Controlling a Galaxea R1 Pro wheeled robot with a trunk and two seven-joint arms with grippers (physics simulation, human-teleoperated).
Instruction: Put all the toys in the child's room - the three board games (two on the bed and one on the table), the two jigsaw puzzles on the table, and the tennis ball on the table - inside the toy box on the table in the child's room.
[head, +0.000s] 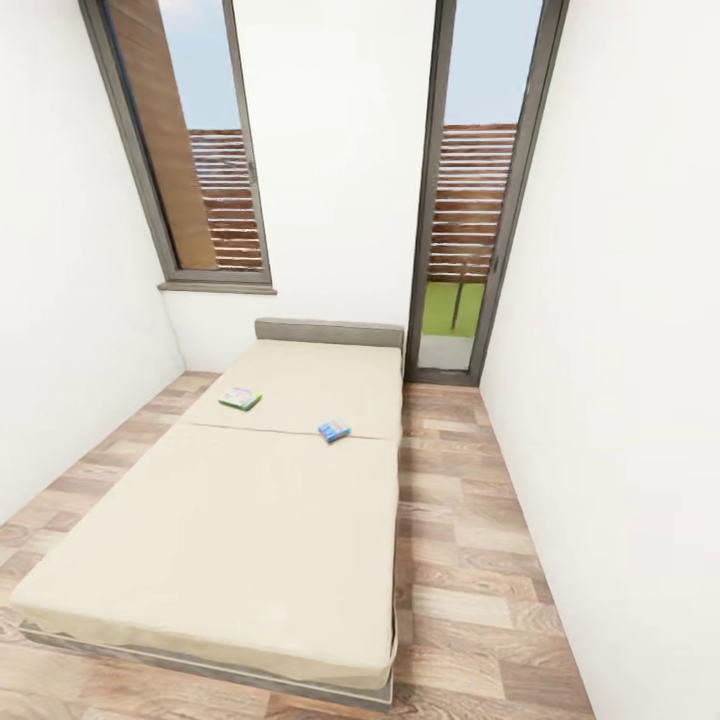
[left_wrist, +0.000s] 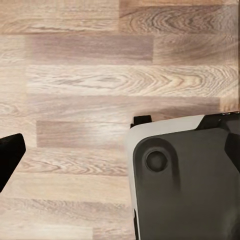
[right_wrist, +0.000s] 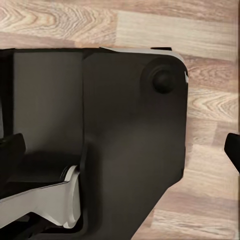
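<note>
In the left wrist view two dark fingertips (left_wrist: 9, 152) of the left gripper show at the picture's side edges above the wood-plank floor (left_wrist: 100, 75), with the robot's dark, white-edged base (left_wrist: 185, 185) below; that gripper is apart. In the right wrist view two dark fingertips (right_wrist: 233, 150) of the right gripper likewise jut in at the side edges over the base (right_wrist: 130, 140) and the floor, and that gripper is apart too. Ahead, in the head view, stands the bed (head: 230, 520), low and wide, with a plain beige mattress, grey frame and low grey headboard (head: 330, 331). Two board games lie flat on its far half, apart from each other: a green-edged pale one (head: 241, 399) toward the left, a blue one (head: 335, 430) nearer the middle. Tall dark-framed windows (head: 200, 150) flank the white wall behind.
</note>
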